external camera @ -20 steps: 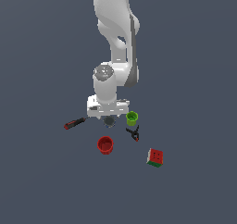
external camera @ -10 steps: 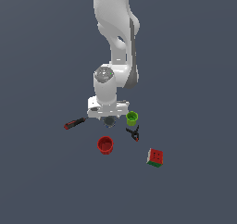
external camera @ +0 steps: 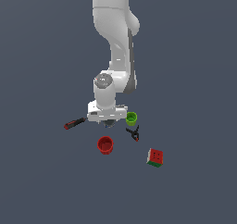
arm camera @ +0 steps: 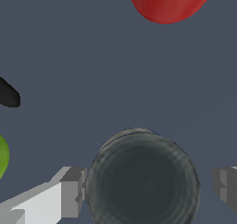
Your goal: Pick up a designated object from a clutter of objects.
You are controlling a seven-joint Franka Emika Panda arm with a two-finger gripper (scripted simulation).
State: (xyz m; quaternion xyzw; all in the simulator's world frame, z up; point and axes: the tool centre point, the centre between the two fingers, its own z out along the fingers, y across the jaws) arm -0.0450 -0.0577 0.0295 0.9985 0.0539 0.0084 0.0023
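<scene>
While the white robot arm (external camera: pixel 115 42) bends low over a dark blue-grey desk (external camera: pixel 194 79), its claw (arm camera: pixel 148 188) hangs with the jaws spread wide on either side of a squat round dark-grey can (arm camera: pixel 142 179), one grey finger (arm camera: pixel 74 190) just beside the can's wall and the other standing a little off; whether either touches it cannot be told. From the exterior view the can is almost wholly hidden beneath the claw (external camera: pixel 109 122). Scattered around it lie a small green cup (external camera: pixel 131 118) just to the exterior view's right, a black clamp (external camera: pixel 134 133) near that cup, a small red cup (external camera: pixel 105 145) in front, a red-handled screwdriver (external camera: pixel 74 123) at the exterior view's left, and a colourful puzzle cube (external camera: pixel 155 157) well apart at the right.
</scene>
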